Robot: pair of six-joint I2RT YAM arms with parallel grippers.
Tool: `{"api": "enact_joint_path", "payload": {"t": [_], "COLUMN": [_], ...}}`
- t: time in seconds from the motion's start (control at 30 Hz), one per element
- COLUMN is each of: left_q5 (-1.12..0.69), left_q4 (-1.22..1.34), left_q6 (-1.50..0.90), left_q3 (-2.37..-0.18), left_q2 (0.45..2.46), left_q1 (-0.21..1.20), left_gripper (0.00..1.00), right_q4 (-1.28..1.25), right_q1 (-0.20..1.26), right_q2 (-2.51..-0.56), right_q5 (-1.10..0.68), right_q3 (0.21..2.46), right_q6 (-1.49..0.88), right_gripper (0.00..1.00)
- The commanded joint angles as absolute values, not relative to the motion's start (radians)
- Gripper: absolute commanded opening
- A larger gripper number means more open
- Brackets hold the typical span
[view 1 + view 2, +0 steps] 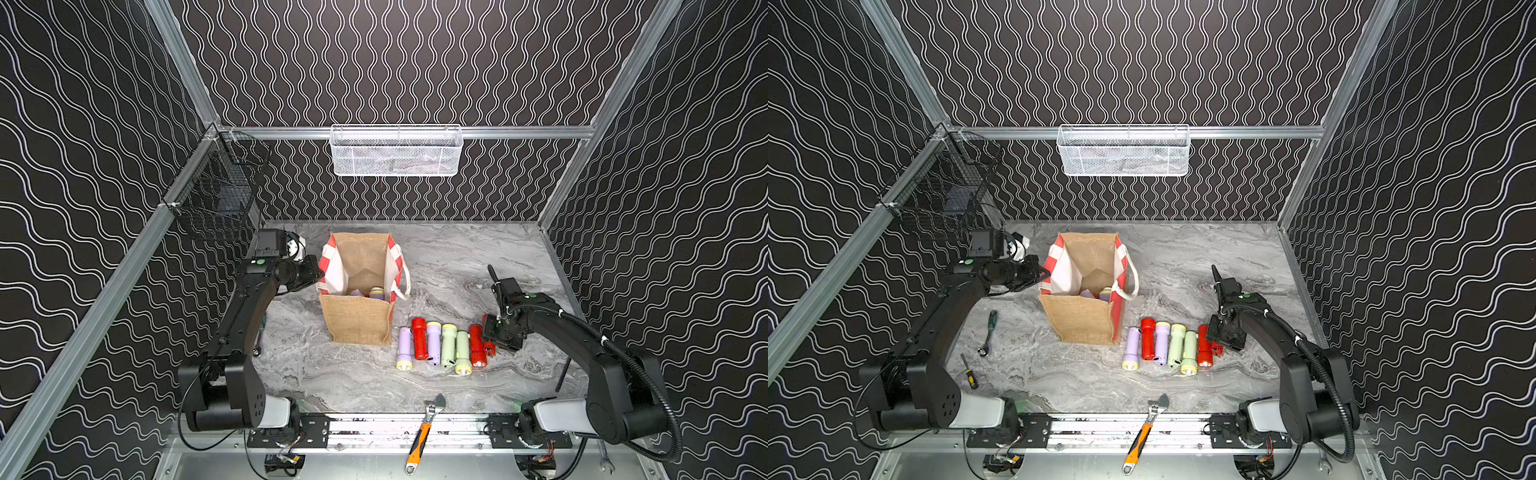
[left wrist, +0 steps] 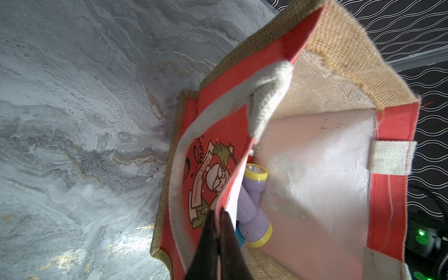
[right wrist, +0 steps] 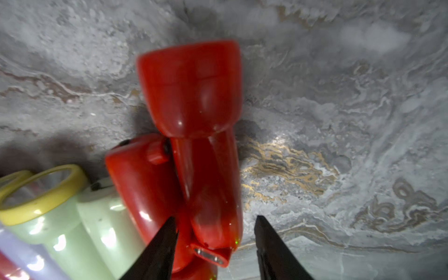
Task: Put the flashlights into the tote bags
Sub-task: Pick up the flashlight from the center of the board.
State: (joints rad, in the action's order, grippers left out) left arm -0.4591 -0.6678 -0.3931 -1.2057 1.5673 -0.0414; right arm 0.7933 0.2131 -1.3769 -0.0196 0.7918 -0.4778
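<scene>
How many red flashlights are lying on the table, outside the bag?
3 red flashlights. One is second in the row from the bag, one sixth, the last beside it, between the open jaws of the right gripper. The bag may hide more.

Tan tote bag (image 1: pixel 357 320) has red-and-white striped rim; flashlights (image 1: pixel 433 343) are red, lilac, pale green, perhaps blue.

Your left arm (image 1: pixel 243 320) reaches forward from its base and bends inward with the wrist tilted about halfway down. Your left gripper (image 2: pixel 218 214) has its fingers (image 2: pixel 206 244) pressed together on the rim of the tote bag (image 2: pixel 392 126). Your right arm (image 1: pixel 590 345) arches over with the wrist tipped down. Your right gripper (image 3: pixel 215 218) has its fingers (image 3: pixel 157 249) parted on either side of the tail of a red flashlight (image 3: pixel 194 97).
</scene>
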Motion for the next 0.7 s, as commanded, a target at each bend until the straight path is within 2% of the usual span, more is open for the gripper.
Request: {"api": "enact_joint_path", "payload": {"t": [0.0, 0.3, 0.67], "left_q5": [-0.443, -0.439, -0.436], "left_q4": [-0.637, -0.638, -0.636], "left_q6": [-0.38, -0.381, -0.385], "left_q3": [-1.211, -1.21, -1.209], "left_q2": [1.574, 1.573, 1.58], "left_q1": [-0.045, -0.046, -0.044], "left_gripper": [0.0, 0.0, 0.0], "right_q4": [0.791, 0.773, 0.748], "right_q1": [0.212, 0.206, 0.199], "right_q2": [-1.385, -1.432, -1.465], "right_q5": [-0.016, -0.002, 0.021], "right_q3": [0.777, 0.776, 0.782], "right_q6": [-0.474, -0.462, -0.437], "right_gripper": [0.54, 0.54, 0.47]}}
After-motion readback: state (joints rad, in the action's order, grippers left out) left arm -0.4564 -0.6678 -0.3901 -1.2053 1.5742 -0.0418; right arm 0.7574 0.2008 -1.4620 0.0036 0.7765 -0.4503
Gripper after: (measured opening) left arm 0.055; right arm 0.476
